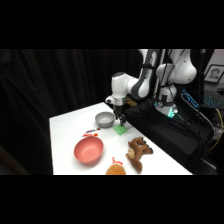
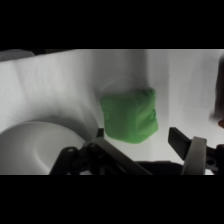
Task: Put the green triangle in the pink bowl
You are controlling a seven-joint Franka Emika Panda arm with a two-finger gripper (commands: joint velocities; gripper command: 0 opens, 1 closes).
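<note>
Pink bowl (image 1: 89, 150) and grey bowl (image 1: 105, 119) hold nothing visible.

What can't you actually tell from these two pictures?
- Wrist view: whether the gripper touches the green block; its fingertips are blurred.
- Side view: the block's shape, too small.
- Side view: the orange thing, cut off by the bottom edge.
- Wrist view: the pink bowl, out of frame.
</note>
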